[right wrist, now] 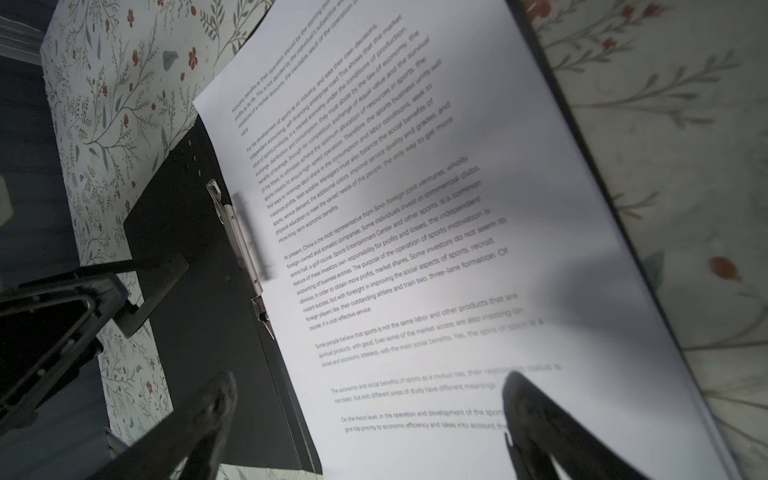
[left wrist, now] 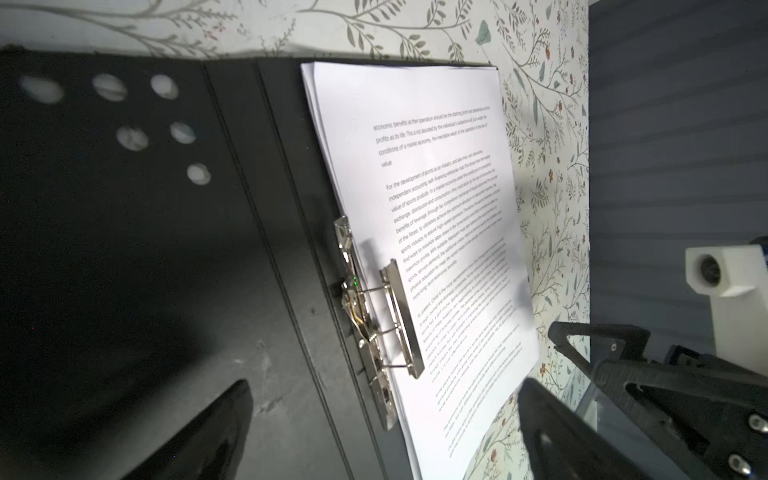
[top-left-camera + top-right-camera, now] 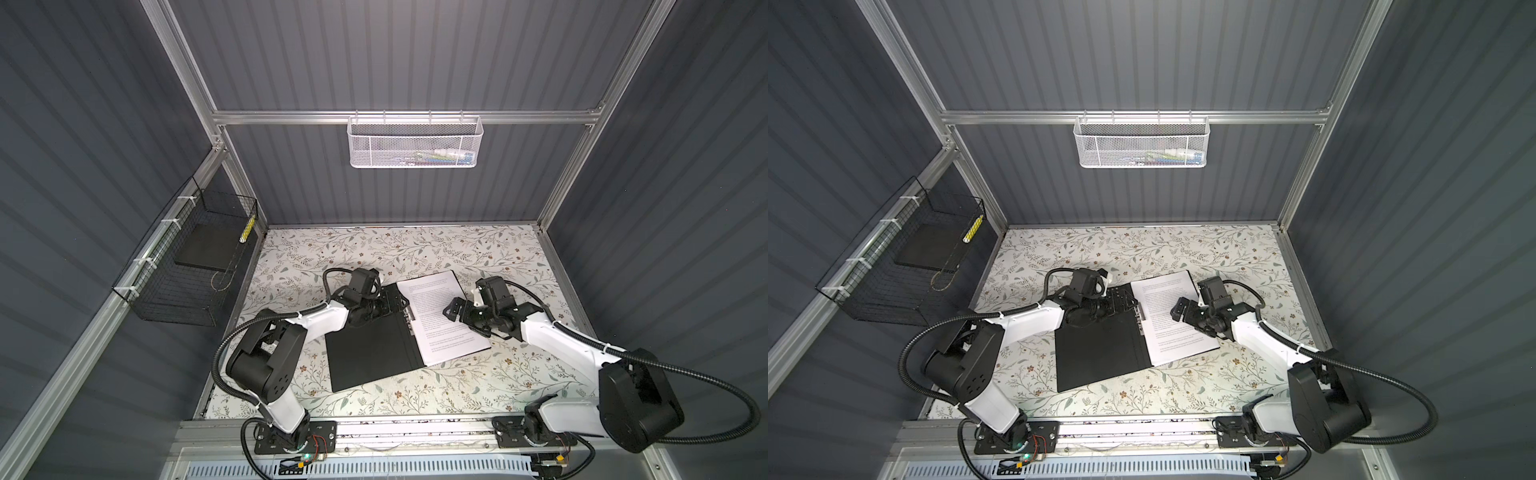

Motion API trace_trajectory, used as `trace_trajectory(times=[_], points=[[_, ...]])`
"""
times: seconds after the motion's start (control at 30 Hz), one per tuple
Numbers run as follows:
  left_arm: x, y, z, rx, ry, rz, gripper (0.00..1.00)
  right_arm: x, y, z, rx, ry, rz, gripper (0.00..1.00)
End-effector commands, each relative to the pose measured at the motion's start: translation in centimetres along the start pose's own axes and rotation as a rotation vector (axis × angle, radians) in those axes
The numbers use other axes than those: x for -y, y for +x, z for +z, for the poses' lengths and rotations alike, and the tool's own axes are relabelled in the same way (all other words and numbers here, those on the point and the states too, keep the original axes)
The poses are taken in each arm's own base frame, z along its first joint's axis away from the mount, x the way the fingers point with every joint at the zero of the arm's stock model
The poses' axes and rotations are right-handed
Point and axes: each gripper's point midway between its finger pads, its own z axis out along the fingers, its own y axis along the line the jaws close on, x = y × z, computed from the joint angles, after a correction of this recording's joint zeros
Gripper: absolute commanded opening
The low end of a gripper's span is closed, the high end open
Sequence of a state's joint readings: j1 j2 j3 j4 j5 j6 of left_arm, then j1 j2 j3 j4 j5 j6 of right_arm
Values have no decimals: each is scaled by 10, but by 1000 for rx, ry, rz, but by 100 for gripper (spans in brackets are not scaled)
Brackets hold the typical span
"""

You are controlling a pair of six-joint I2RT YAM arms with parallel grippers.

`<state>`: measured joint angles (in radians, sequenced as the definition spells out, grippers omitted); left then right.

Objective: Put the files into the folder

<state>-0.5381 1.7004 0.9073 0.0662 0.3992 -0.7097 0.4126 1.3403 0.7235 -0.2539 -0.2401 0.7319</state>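
The black folder lies open and flat mid-table. The files, a stack of white printed sheets, lie on its right half. The bar of the metal clip sits over the stack's inner edge by the spine. My left gripper hovers open over the spine near the clip, holding nothing. My right gripper is open just above the files, empty. The left wrist view shows pale dots on the folder's left cover.
A black wire basket on the left wall holds a dark flat slab. A white mesh basket hangs on the back rail. The floral tabletop surrounds the folder; grey walls close three sides.
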Motion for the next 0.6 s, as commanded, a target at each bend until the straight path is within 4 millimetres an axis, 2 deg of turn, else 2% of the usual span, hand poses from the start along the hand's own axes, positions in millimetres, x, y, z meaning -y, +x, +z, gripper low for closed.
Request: trace_trajectory(times=[0.0,0.2,0.57], points=[[16,1,13,-60,102,42,100,-11,4,3,-19,-36,-27,99],[17,-13,31,-59,157,31,100,-17,8,2,-25,-50,-38,99],[28,-27,40,-46,248,36,100,-19,11,2,-35,-61,-30,99]])
